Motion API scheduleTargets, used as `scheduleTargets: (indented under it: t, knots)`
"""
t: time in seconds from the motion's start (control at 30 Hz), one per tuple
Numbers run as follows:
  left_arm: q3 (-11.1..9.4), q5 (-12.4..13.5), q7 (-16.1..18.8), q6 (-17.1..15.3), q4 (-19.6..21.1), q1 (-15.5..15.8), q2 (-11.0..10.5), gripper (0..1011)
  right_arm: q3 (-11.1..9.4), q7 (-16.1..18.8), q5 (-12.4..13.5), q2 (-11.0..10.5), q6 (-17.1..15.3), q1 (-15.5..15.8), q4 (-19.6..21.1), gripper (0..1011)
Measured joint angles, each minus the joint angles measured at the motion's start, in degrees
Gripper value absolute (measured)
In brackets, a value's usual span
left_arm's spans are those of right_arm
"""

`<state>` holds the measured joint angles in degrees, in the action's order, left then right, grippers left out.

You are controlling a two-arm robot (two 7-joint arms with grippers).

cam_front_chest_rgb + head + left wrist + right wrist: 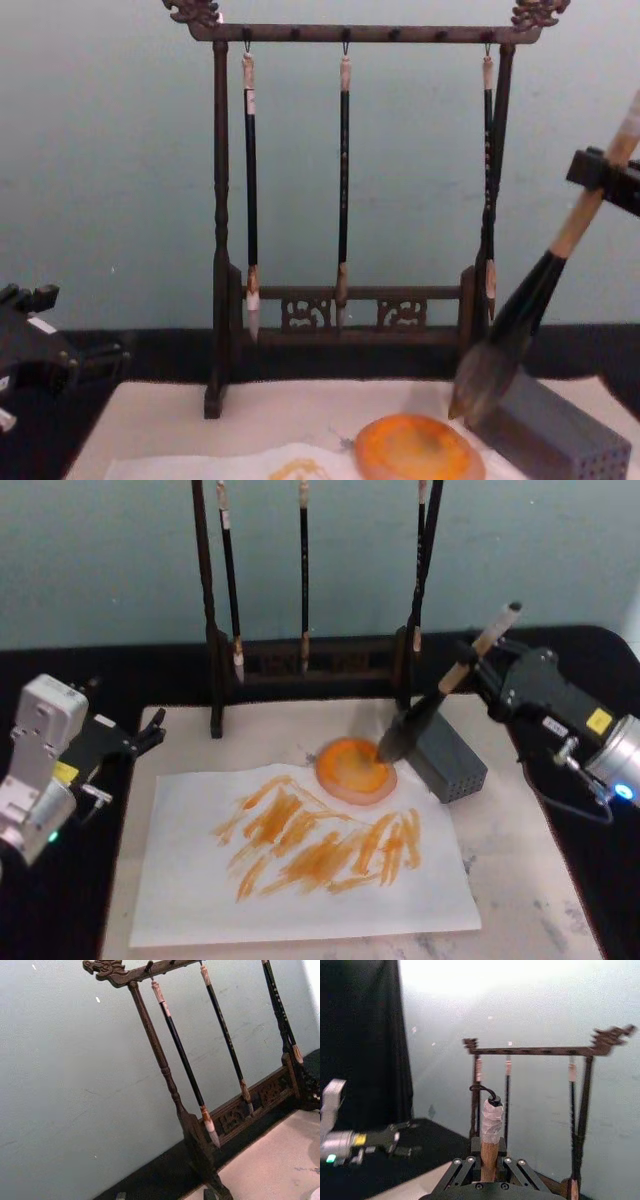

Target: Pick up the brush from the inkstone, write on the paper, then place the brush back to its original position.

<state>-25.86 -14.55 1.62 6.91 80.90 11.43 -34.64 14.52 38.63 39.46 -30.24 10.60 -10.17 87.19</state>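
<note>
Now | right gripper (479, 663) clamped on brush (428, 710) handle | bristles at inkstone (343, 778) right rim | left gripper (150, 732) parked left, fingers apart, empty

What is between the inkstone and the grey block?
The brush, tilted in the right gripper, hangs its bristle head between them, tip at the rim of the inkstone, beside the grey block. Head and chest views show it.
</note>
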Motion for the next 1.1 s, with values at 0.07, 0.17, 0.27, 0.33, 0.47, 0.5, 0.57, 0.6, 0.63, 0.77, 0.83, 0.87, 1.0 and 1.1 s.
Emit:
scheduleTargets:
  t: [0.07,0.17,0.27,0.33,0.47,0.5,0.57,0.6,0.63,0.77,0.83,0.87,1.0,1.1]
  knots:
    - [0.00,0.00,0.00,0.00,0.00,0.01,0.00,1001,-0.04,-0.19,1.44,0.55,-1.00,-0.65,-0.91,163]
    - [0.00,0.00,0.00,0.00,0.00,0.00,0.00,1001,-0.06,-0.68,3.99,1.60,-2.85,-2.14,-3.08,163]
    - [0.00,0.00,0.00,0.00,0.00,0.00,0.00,1001,-0.03,-1.06,6.58,2.56,-5.02,-3.73,-5.42,163]
    - [0.00,0.00,0.00,0.00,0.00,0.00,0.00,1001,-0.01,-1.27,8.14,3.04,-6.60,-4.58,-6.77,163]
    - [0.00,0.00,0.00,0.00,0.00,0.00,0.00,1001,0.04,-2.04,12.40,4.38,-11.19,-7.15,-10.79,163]
    - [0.00,0.00,0.00,0.00,0.00,0.00,0.00,1001,0.06,-2.09,13.08,4.57,-11.93,-7.57,-11.53,163]
    - [0.00,0.00,0.00,0.00,0.00,0.00,0.00,1001,0.17,-2.17,14.72,5.08,-13.69,-8.74,-13.46,163]
    - [0.00,0.00,0.00,0.00,0.00,0.00,0.00,1001,0.22,-2.18,15.26,5.22,-14.25,-9.17,-14.15,163]
    - [0.00,0.00,0.00,0.00,0.00,0.00,0.00,1001,0.39,-2.16,16.13,5.52,-15.16,-9.83,-15.30,163]
    - [0.00,0.00,0.00,0.00,0.00,0.00,0.00,1001,0.89,-2.13,17.76,6.11,-16.87,-11.45,-18.00,163]
    - [0.00,0.00,0.00,0.00,0.00,0.00,0.00,1001,1.25,-2.21,18.46,6.42,-17.60,-12.32,-19.57,163]
    - [0.00,0.00,0.00,0.00,0.00,0.00,0.00,1001,1.36,-2.26,18.69,6.50,-17.85,-12.61,-20.08,163]
    - [0.00,0.00,0.00,0.00,0.00,0.00,0.00,1001,1.86,-2.34,19.96,6.94,-19.14,-13.92,-22.44,163]
    - [0.00,0.00,0.00,0.00,0.00,0.00,0.00,1001,2.17,-2.39,21.09,7.27,-20.25,-14.81,-24.09,163]
